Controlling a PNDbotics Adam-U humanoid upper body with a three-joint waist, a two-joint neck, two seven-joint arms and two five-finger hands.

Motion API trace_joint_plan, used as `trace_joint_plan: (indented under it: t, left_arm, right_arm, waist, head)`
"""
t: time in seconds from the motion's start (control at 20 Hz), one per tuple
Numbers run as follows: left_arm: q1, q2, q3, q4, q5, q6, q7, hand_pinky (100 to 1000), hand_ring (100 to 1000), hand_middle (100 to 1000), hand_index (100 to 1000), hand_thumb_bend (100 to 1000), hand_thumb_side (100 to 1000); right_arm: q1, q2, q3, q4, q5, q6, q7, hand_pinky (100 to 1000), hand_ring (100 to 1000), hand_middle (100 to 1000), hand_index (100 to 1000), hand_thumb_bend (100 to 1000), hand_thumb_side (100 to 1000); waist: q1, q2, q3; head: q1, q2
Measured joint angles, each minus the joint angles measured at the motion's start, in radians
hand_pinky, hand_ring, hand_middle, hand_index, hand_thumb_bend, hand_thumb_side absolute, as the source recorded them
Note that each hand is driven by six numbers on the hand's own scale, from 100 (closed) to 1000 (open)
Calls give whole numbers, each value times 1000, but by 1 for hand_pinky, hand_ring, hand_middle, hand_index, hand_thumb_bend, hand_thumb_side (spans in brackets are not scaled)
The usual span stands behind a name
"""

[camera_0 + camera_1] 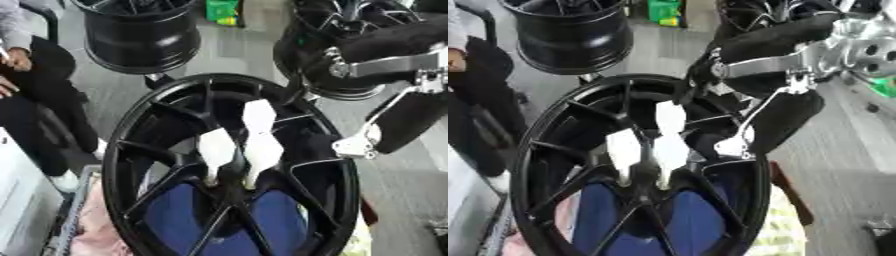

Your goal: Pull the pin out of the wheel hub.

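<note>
A large black wheel hub (pixel 122 150) with thin spokes fills the middle of both views, tilted towards me. My right hand (pixel 394 60), black with silver joints, comes in from the upper right and reaches over the rim's right side. Its black fingers are spread, one at the rim's top right and one at its right side. Three white tapered pieces (pixel 216 150) point down at the hub's centre (pixel 229 180), close to the hand. I cannot make out the pin itself. My left hand is out of sight.
A second black rim (pixel 140 35) stands at the back left and a third (pixel 350 20) behind my right hand. A green box (pixel 223 11) sits between them. A seated person (pixel 26 75) is at the left edge. Blue cloth (pixel 184 215) shows through the spokes.
</note>
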Motion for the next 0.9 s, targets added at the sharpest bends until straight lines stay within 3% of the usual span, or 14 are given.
trace_joint_plan:
  t: [0.9]
  left_arm:
    - [-1, -1, 0, 0, 0, 0, 0, 743, 814, 679, 821, 300, 648]
  right_arm:
    - [-17, 75, 43, 0, 26, 100, 7, 874, 871, 859, 904, 273, 444]
  waist:
    - [-10, 35, 7]
  head:
    - [1, -20]
